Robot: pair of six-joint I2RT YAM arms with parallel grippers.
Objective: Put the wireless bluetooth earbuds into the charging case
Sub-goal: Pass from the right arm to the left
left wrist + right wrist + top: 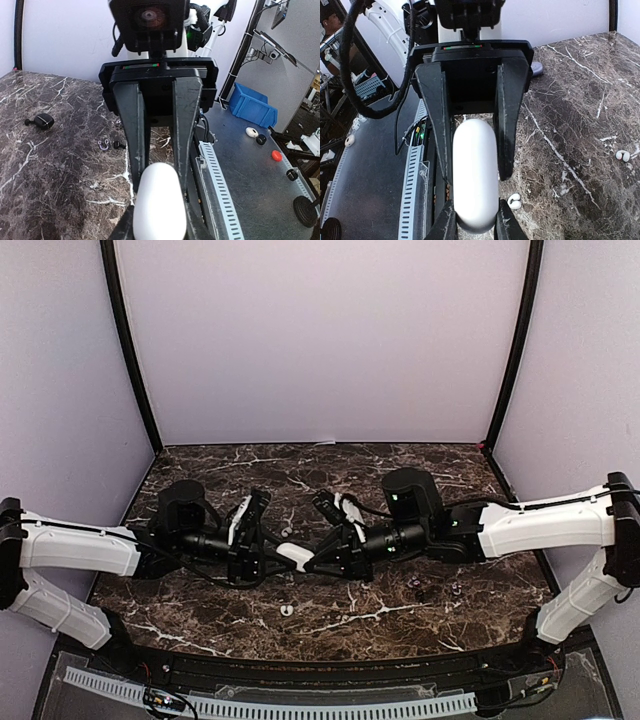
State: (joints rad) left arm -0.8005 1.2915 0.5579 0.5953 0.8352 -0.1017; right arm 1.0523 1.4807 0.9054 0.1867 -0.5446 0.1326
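— Position of the charging case [293, 556]?
— Clenched at one end: right hand grips one end, left hand is open around the other, long axis running hand to hand. Lid looks closed, though the seam is hidden.
— Nearest bud?
— White earbud [514, 201] on the bench [420, 480], just beside the right hand's tips; more white buds [620, 155] lie farther out.

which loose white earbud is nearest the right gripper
The white earbud lying on the table right beside the right gripper holding the charging case; the other white buds lie far off.
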